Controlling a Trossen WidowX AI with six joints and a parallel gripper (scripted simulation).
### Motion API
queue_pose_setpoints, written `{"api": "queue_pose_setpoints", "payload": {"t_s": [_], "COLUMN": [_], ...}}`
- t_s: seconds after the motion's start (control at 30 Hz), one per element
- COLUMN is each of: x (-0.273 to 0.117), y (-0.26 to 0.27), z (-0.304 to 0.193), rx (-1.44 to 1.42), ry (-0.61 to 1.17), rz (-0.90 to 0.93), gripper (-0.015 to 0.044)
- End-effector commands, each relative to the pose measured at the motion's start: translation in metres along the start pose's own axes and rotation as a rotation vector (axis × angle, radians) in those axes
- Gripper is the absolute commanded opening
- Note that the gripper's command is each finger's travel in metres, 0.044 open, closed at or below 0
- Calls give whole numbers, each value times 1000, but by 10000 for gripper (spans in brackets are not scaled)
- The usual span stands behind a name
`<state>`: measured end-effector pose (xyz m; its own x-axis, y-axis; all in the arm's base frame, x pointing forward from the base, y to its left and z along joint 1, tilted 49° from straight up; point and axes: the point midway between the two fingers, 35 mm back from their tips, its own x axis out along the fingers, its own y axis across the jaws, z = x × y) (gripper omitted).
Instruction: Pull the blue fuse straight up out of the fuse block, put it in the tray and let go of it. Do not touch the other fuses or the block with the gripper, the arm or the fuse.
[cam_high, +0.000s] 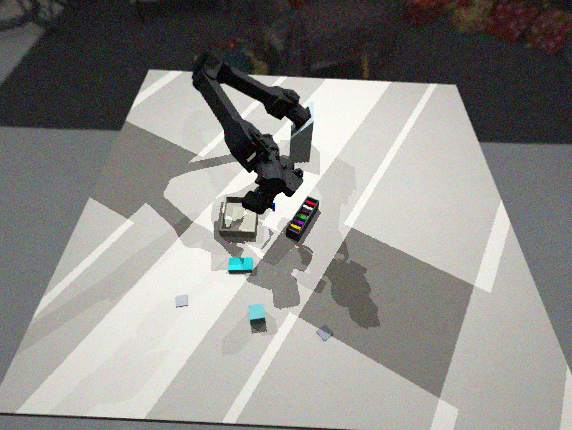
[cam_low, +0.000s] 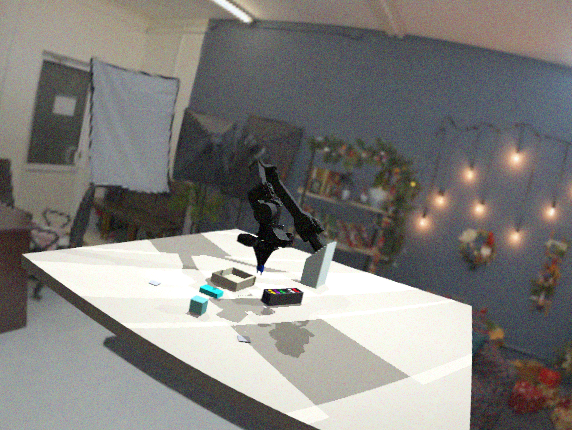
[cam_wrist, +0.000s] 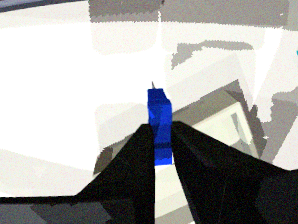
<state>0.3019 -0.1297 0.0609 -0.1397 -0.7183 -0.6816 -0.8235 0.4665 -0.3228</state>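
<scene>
My gripper (cam_low: 260, 266) (cam_wrist: 160, 132) is shut on the blue fuse (cam_high: 273, 206) (cam_low: 261, 270) (cam_wrist: 160, 110), which hangs in the air well clear of the block. The tan open tray (cam_high: 238, 233) (cam_low: 226, 283) lies below, close to the fuse; in the wrist view its near parts are hidden by the fingers. The black fuse block (cam_high: 293, 236) (cam_low: 283, 299) stands apart from the gripper, on the other side from the tray. It holds the red (cam_high: 310, 202), white (cam_high: 308, 207), green (cam_high: 302, 217), purple (cam_high: 299, 221) and yellow (cam_high: 296, 227) fuses.
A pale upright panel (cam_high: 301, 146) (cam_low: 318, 268) stands behind the block, near the arm. A flat turquoise block (cam_high: 240, 265) (cam_low: 211, 291) lies in front of the tray. A turquoise cube (cam_high: 256, 313) (cam_low: 198, 305) and two small flat tiles (cam_high: 181, 301) (cam_high: 325, 332) are farther forward.
</scene>
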Motion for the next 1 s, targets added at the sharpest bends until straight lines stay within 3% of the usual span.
{"api": "queue_pose_setpoints", "payload": {"t_s": [0.0, 0.23, 0.97], "x": [-3, -4, 19], "y": [-17, -30, -31], "z": [-35, -87, -88], "rx": [1, 2, 3], "ry": [6, 24, 25], "rz": [-10, -15, -16], "gripper": [0, 0, 0]}}
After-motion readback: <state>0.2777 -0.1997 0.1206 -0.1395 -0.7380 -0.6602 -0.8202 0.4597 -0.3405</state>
